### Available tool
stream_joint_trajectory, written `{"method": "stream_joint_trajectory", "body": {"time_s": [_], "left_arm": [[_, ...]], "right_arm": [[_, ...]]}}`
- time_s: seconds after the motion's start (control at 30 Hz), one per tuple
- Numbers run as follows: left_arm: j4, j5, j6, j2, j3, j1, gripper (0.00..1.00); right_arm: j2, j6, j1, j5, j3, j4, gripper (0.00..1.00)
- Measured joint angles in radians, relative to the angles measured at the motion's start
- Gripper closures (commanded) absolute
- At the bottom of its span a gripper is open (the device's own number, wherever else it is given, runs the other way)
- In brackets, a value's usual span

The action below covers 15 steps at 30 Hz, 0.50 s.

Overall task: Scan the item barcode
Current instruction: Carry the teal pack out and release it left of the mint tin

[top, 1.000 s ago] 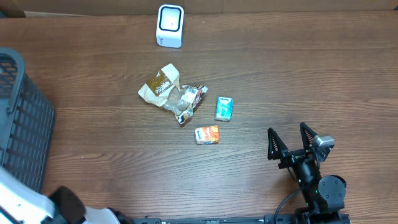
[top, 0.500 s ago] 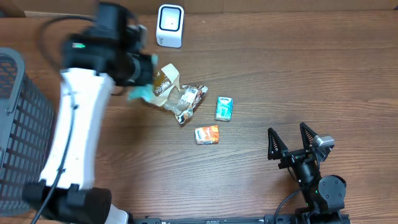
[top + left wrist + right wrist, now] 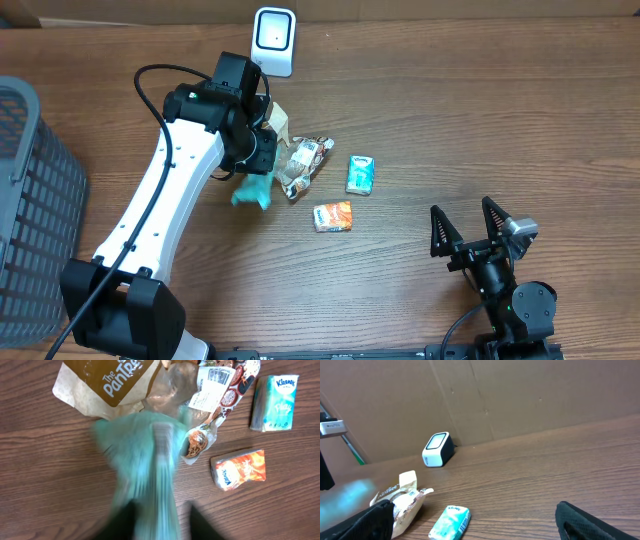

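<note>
Carry or release step, I can't tell which: a teal thing (image 3: 150,475) at my left jaws, grip untellable, right jaws gaping empty; next, barcode towards the white boxy scanner (image 3: 273,40) at twelve o'clock.

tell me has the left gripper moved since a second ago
Yes. The left gripper has swung from the near-left corner up to the brown bag, just short of the white scanner.

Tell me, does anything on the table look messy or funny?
Yes. The crumpled brown bag and the clear snack packet lie in an overlapping heap, while the blue tissue pack and the orange pack lie flat and apart. A teal thing beside the heap is only a blur, so I cannot tell what it is.
</note>
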Motion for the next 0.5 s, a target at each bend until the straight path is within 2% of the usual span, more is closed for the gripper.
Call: {"method": "stream_joint_trajectory", "body": {"time_s": [0.1,0.5], "left_arm": [[-0.006,-0.001,0.003,0.000,0.000,0.000,0.20],[-0.004,-0.009,0.005,0.000,0.000,0.000,0.17]], "right_arm": [[0.000,-0.001,0.000,0.000,0.000,0.000,0.00],[0.000,0.000,0.000,0.000,0.000,0.000,0.00]]}}
